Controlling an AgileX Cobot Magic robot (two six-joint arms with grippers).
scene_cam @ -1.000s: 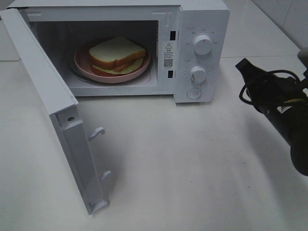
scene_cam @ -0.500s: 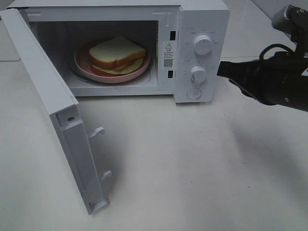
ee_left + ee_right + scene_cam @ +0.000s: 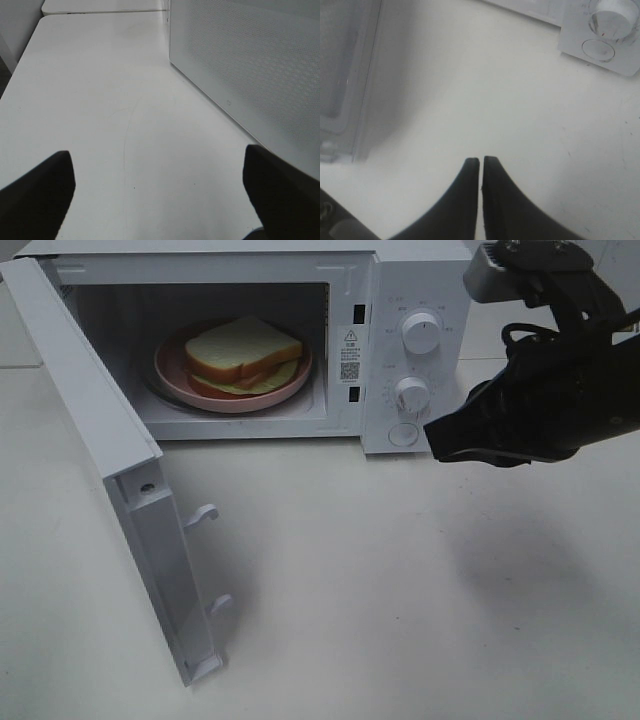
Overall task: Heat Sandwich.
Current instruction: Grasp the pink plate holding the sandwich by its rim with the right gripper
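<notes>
White bread of the sandwich [image 3: 243,352] sits on the pink plate [image 3: 175,380] inside the microwave [image 3: 420,270], upper left of the high view. Loading looks done to me, and the step in hand is shutting the door [image 3: 100,460], which stands swung wide toward the lower left. My right tool [image 3: 434,444] hangs clenched and empty at centre right, just off the panel's round button [image 3: 403,434], well apart from the sandwich. My left tool [image 3: 156,152] is spread wide, holding nothing, over the table [image 3: 400,590]. Next I'd want a push on the door's outer face, then a grip on the lower dial [image 3: 411,395].
</notes>
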